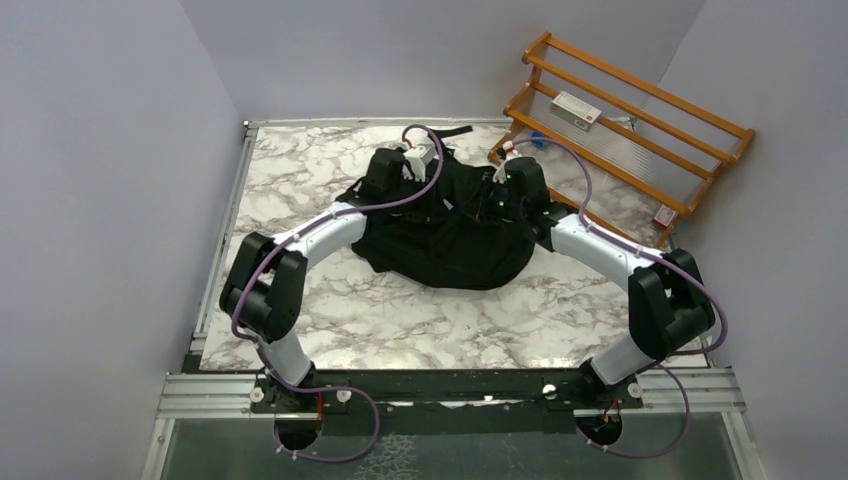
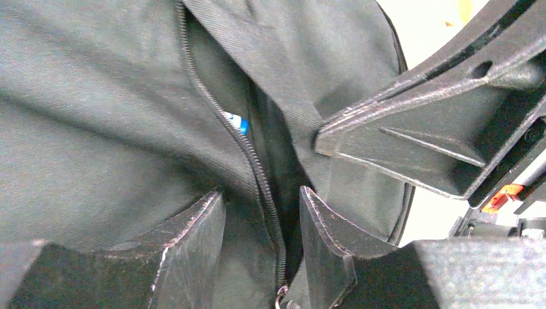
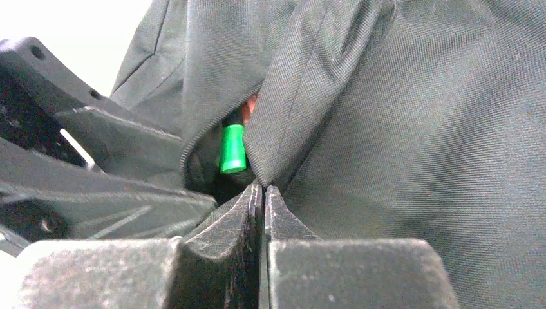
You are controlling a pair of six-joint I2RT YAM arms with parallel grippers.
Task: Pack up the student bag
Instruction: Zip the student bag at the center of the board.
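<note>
Black student bag on marble bench: right tool clenched on its opening fold, left tool released astride the zipper; advise holding fold taut while loading.

Grey walls; marble tabletop; wooden rack far right.

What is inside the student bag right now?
Inside the student bag, the gap at the zipper shows a green cap, a red bit next to it, and a blue-and-white item. Fabric covers everything else.
</note>
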